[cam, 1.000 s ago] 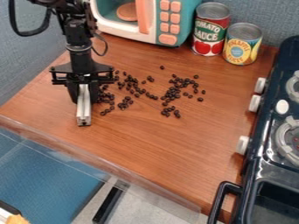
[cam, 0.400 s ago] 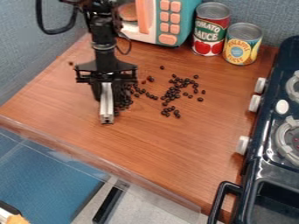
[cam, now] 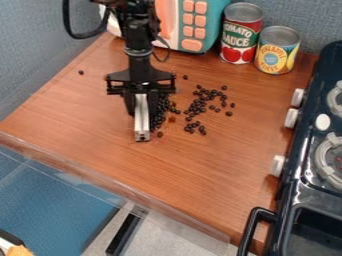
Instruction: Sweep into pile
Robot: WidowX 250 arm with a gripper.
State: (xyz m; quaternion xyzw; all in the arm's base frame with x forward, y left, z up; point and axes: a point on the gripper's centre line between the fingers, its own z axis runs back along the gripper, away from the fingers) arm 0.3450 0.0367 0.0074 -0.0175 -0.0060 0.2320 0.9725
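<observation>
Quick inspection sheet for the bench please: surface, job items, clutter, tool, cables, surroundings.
surface: wood-grain table, beans scattered on it
job's things: dark beans in a loose cluster, more bunched along the metal bar's right side; strays toward the back and far left; no single pile yet
clutter: two cans, red and yellow, at the back; toy microwave left of them
tool: over the table, bar upright in the view beneath it
cables: thick black loop off the tabletop
surroundings: toy stove along the right side

A play kitchen corner, shown by the toy microwave (cam: pixel 193 25), stove (cam: pixel 308 170) and food cans.
</observation>
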